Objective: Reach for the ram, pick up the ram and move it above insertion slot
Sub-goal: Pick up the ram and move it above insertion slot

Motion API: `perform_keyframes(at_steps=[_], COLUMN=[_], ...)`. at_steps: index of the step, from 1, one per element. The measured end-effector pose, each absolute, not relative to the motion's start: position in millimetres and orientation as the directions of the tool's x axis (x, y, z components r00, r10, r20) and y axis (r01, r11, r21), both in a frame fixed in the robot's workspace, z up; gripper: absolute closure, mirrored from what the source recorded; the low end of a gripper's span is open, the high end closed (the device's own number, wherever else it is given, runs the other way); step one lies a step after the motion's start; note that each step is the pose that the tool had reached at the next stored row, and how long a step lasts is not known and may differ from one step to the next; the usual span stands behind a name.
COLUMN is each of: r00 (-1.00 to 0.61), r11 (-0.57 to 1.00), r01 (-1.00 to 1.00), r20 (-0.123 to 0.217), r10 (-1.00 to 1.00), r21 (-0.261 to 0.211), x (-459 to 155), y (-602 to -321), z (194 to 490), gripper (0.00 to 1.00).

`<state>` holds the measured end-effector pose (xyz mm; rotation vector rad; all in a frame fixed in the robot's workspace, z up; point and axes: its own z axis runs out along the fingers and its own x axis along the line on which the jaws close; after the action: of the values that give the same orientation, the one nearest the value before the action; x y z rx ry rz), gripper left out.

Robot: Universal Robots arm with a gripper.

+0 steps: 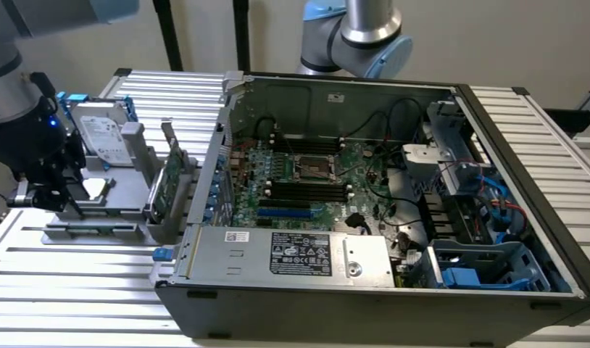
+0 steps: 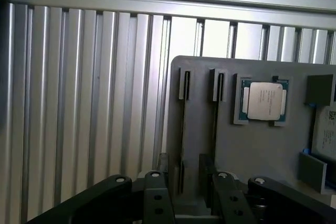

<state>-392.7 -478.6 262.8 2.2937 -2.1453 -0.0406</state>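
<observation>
A processor (image 2: 262, 100) and hard drive (image 1: 104, 138) are resting in a gray tray (image 2: 252, 150) on a slatted table (image 1: 82, 275); the gripper (image 2: 191, 198) is being held wide open, empty.

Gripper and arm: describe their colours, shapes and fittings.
The arm is silver-grey tubing with light blue joint caps. A small blue light glows at its wrist. The gripper is black, with jointed link bars; in the wrist view its fingers carry round silver pins.

Ram (image 2: 182, 129): thin stick, on edge, seated in gray holder (image 2: 252, 150) slot.
</observation>
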Motion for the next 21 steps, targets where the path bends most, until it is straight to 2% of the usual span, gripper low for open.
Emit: perform_keyframes(at_steps=[21], r00=[0.053], r11=[-0.054], r01=[-0.998], r20=[-0.018], r10=[-0.998], r21=[0.018], x=[-388], y=[-479], z=[225], gripper=[0.64])
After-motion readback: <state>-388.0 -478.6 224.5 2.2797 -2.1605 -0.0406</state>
